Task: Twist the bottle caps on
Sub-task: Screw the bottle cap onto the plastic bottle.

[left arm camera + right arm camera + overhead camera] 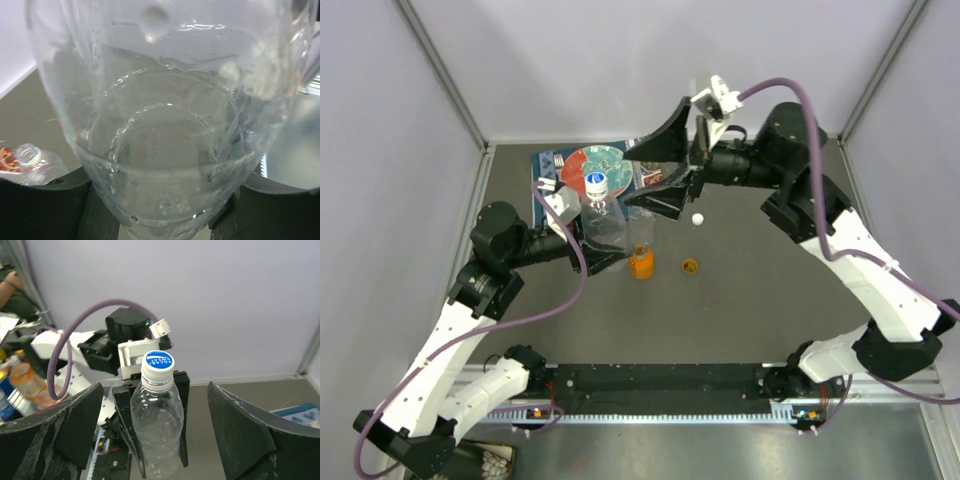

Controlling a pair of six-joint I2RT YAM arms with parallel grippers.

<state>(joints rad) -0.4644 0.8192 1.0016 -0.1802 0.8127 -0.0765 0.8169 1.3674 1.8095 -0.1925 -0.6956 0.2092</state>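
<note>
Bottles, three. Item one: clear bottle (607,228), slim, thin ribbed transparent plastic, empty, held upright in the air above the table's middle-left, just in front of the plate. It is clamped at its lower body by the left gripper (582,240), whose dark fingers (45,205) press on both sides of it. Item two: orange bottle (641,263), short and squat, translucent, mouth open, standing on the table just right of the clear bottle's base. Item three: second clear bottle (31,156), of which only the threaded open neck shows, low at the left edge of the left wrist view; the rest cannot be made out. Caps, three, all small and round. One blue-topped cap (158,362), with white ribbed sides and a printed blue disc, sits on the held bottle's neck. One white cap (698,219) lies loose on the table, right of the bottles. One orange cap (690,266) lies loose, near the orange bottle and apart from it. The right gripper (152,395) stands wide open, its broad, scuffed black fingers (250,435) to the right of the capped neck without touching it. Surroundings: one round plate (582,160) patterned red and teal, lying on a blue patterned sheet (548,163) at the far side of the matt dark grey table (750,310).
</note>
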